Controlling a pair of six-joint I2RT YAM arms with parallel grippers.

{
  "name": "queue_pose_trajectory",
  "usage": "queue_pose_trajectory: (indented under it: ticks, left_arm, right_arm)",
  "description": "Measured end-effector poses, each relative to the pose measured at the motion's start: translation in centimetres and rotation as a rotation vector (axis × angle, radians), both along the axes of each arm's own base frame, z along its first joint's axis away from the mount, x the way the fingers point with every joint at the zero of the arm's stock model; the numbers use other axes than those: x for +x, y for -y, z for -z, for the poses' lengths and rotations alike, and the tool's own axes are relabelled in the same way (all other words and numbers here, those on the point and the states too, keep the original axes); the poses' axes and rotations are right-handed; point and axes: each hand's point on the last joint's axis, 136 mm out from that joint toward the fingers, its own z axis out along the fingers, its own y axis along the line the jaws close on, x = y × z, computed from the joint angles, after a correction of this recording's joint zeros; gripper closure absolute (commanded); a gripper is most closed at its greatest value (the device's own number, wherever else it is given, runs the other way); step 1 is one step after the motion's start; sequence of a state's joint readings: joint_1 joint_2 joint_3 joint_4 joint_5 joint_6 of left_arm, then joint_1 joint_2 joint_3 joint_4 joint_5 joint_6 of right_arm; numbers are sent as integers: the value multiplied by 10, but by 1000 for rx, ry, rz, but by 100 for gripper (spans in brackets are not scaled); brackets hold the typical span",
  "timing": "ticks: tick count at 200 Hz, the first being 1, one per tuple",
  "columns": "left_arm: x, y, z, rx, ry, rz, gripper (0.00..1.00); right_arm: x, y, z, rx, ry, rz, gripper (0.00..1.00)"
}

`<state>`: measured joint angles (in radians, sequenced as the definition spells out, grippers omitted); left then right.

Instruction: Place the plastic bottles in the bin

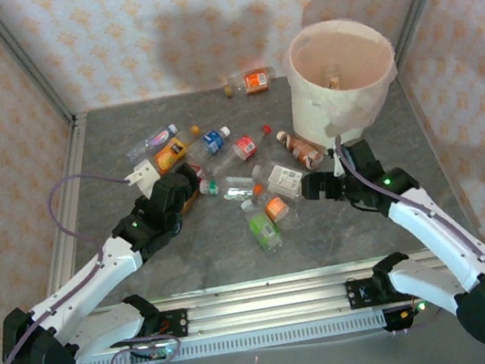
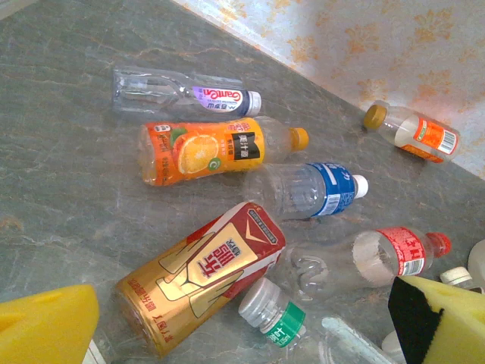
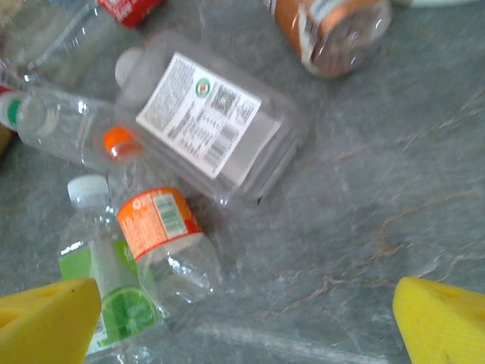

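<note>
Several plastic bottles (image 1: 234, 183) lie scattered across the middle of the grey table. The cream bin (image 1: 334, 117) stands at the back right. My left gripper (image 1: 190, 190) hovers open over the left of the pile. Between its yellow pads (image 2: 45, 326) lie a gold-and-red bottle (image 2: 197, 277) and a grey-capped, green-labelled bottle (image 2: 276, 311). My right gripper (image 1: 312, 186) is open near the bin's foot, over bare table. Its left pad (image 3: 45, 322) is next to an orange-labelled bottle (image 3: 163, 235) and a lime-labelled bottle (image 3: 106, 299). Neither gripper holds anything.
An orange-juice bottle (image 2: 212, 150), a blue-labelled one (image 2: 311, 189) and a red-labelled one (image 2: 379, 258) lie beyond the left gripper. A flat clear bottle with a white label (image 3: 212, 125) lies ahead of the right gripper. A lone orange bottle (image 1: 254, 80) lies by the back wall.
</note>
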<state>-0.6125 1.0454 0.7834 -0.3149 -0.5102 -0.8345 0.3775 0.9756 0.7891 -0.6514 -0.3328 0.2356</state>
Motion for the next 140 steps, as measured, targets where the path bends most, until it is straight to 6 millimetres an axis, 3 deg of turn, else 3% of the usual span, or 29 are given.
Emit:
queue_pose_trajectory:
  ticks: [65, 98, 117, 140]
  left_arm:
    - [1, 1, 4, -3, -8, -5, 0]
    - [-3, -3, 5, -14, -7, -20, 0]
    - [-7, -8, 5, -15, -1, -28, 0]
    - [-8, -12, 6, -14, 0, -45, 0]
  right_arm:
    - [-22, -88, 43, -41, -78, -393, 1]
    - [-51, -131, 49, -74, -41, -559, 9]
    - [-60, -148, 50, -85, -8, -589, 13]
    - [-59, -154, 62, -136, -4, -576, 15]
